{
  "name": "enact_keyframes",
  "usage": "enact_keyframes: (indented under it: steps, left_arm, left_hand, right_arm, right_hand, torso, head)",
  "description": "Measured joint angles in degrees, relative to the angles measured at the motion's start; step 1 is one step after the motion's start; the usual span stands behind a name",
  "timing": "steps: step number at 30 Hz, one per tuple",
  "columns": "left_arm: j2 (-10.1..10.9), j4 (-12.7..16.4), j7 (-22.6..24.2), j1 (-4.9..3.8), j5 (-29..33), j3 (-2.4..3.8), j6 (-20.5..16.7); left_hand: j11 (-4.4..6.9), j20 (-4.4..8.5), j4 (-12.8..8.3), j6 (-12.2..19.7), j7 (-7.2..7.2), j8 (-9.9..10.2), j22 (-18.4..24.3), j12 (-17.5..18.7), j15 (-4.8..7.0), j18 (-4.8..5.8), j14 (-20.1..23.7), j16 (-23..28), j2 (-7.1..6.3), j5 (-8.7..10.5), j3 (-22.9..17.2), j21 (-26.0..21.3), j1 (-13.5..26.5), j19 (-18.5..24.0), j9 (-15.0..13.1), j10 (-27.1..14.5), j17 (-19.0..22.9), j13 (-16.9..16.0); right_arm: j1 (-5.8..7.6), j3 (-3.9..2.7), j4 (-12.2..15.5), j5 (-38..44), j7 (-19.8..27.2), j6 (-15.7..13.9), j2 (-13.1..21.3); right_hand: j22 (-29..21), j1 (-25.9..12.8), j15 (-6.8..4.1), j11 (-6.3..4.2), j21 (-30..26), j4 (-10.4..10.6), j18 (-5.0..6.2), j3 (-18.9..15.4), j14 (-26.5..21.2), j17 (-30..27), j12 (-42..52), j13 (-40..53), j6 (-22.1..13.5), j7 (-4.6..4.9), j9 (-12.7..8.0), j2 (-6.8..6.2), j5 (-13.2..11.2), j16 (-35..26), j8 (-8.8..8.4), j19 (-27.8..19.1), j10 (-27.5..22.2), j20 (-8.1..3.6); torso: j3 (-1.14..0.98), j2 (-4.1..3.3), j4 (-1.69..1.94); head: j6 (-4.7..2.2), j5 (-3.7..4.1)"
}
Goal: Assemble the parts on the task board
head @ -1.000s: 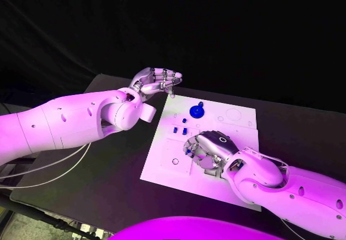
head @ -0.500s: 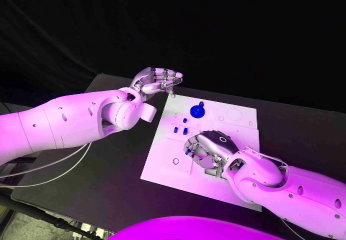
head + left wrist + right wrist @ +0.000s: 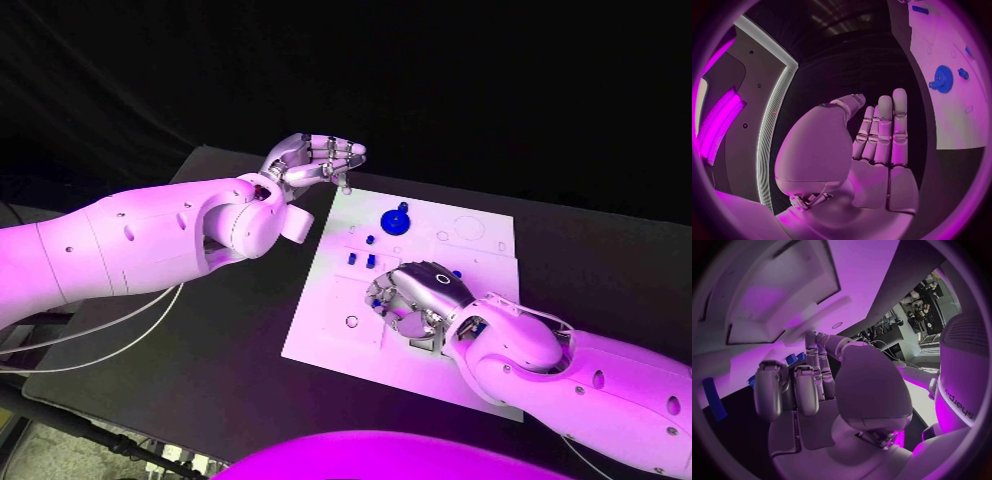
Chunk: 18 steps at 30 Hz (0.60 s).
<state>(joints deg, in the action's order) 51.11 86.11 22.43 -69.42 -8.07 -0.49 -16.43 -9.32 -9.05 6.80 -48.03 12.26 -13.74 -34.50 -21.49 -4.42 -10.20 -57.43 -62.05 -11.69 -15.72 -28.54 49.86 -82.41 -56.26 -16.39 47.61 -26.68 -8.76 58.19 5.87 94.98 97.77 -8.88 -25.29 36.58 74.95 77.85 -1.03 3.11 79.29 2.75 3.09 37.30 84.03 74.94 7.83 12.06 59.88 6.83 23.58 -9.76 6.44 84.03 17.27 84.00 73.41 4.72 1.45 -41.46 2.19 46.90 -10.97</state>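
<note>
Two robot hands at a white task board (image 3: 476, 235).
Right hand (image 3: 418, 298) curled, palm down above board; grip hidden. Left hand (image 3: 315, 160) raised, fingers straight together, empty.

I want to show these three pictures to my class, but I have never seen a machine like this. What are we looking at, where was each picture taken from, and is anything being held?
This is a robot with two white arms ending in silver hands, working at a black table. One picture looks down from its head; the two round ones come from cameras at each wrist, behind that arm's own hand. On the table lies the white task board with small blue parts, among them a blue gear. The left hand hangs beyond the board's far corner, holding nothing. The right hand hovers above the board's middle beside small blue pieces; whether it grips one cannot be told.
</note>
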Motion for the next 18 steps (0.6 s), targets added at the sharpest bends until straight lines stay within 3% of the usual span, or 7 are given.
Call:
enact_keyframes:
  steps: [4,7,11,18]
  left_arm:
    - [0.01,0.00,-0.02,0.00,0.00,0.00,0.00]
    - [0.02,0.00,-0.04,0.00,0.00,0.00,0.00]
    - [0.04,0.01,-0.07,0.00,0.00,0.00,0.00]
    - [0.09,0.01,-0.15,0.00,0.00,0.00,0.01]
  left_hand:
    - [0.00,0.00,0.00,0.00,0.00,0.00,0.00,0.00,0.00,0.00,0.00,0.00,0.00,0.00,0.00,0.00,0.00,0.00,0.00,0.00,0.00,0.00]
    - [0.00,0.00,0.00,0.00,0.00,0.00,0.00,0.01,0.00,0.00,0.00,0.00,0.00,0.00,0.00,0.00,0.00,0.00,0.00,0.00,0.00,0.00]
    - [0.00,0.00,-0.17,0.33,-0.09,0.00,0.00,0.01,0.00,0.00,0.00,0.00,0.00,0.00,-0.17,0.00,0.00,0.00,0.00,0.00,0.07,0.00]
    - [0.02,0.01,-0.16,0.33,-0.09,0.00,0.00,0.01,0.00,0.00,0.00,0.00,0.00,0.00,-0.17,0.00,0.00,0.00,0.00,-0.02,0.08,-0.01]
  right_arm:
    - [0.08,-0.04,-0.01,0.00,-0.19,0.43,-0.03]
    - [0.12,-0.04,-0.07,0.04,-0.46,0.54,0.00]
    - [0.12,-0.02,0.01,0.12,-0.83,0.46,0.13]
    - [0.04,0.10,0.79,0.34,-1.67,-0.07,0.77]
  right_hand:
    - [0.00,-1.69,0.00,0.44,-0.65,0.22,0.00,-0.31,0.00,0.00,-0.91,0.02,-1.46,0.80,-0.01,-0.18,0.12,0.00,-0.14,0.00,-0.42,0.00]
    - [-0.01,-3.56,0.05,0.55,-0.92,0.82,0.00,-1.43,-0.05,-0.01,-1.92,-0.02,-3.94,1.68,-0.47,-1.28,0.88,0.00,-1.91,0.00,-1.31,0.00]
    - [-0.01,-4.36,0.42,0.62,-1.31,1.12,0.00,-2.06,-0.01,-0.01,-2.19,-0.06,-6.01,1.47,-1.25,-2.08,0.88,0.00,-3.46,0.00,-1.64,0.44]
    - [-0.01,-4.36,0.42,0.74,-1.31,0.96,0.01,-2.22,-0.01,-0.01,-2.22,0.14,-6.84,1.12,-1.49,-2.09,0.88,0.00,-4.01,0.00,-1.73,0.43]
  torso:
    - [0.01,0.01,-0.01]
    - [0.01,0.01,-0.03]
    - [-0.01,0.01,-0.04]
    - [-0.06,0.01,-0.02]
  head:
    - [0.02,0.05]
    - [0.02,0.10]
    - [-0.05,0.20]
    - [-0.20,0.30]
